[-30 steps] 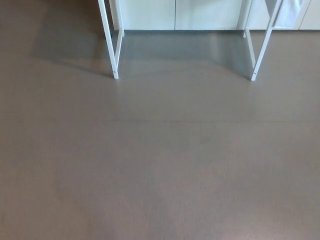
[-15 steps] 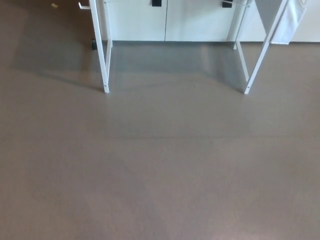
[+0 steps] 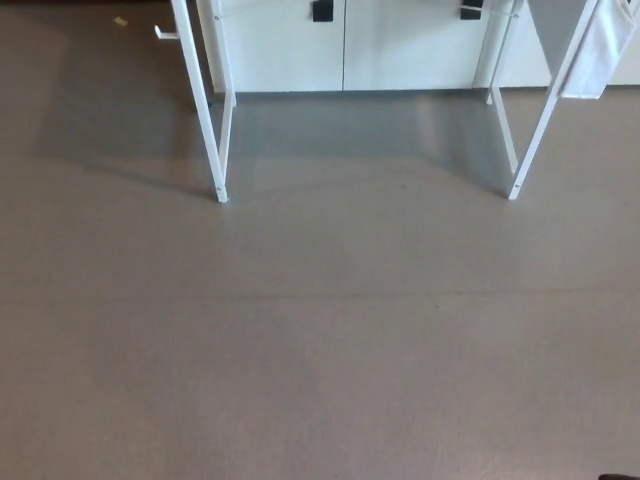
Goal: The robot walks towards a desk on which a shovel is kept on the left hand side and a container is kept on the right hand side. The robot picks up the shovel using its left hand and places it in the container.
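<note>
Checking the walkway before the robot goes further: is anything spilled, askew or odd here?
Nothing spilled or damaged. Only a small yellowish scrap lies on the brown floor, far left of the white desk legs.

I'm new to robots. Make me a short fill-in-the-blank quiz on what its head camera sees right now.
1. Most of the view is bare grey ____.
2. The desk legs are ____ in colour.
3. The cabinet doors behind the legs carry ____ handles.
4. The number of robot hands showing is ____.

Missing words: floor; white; black; one
</note>
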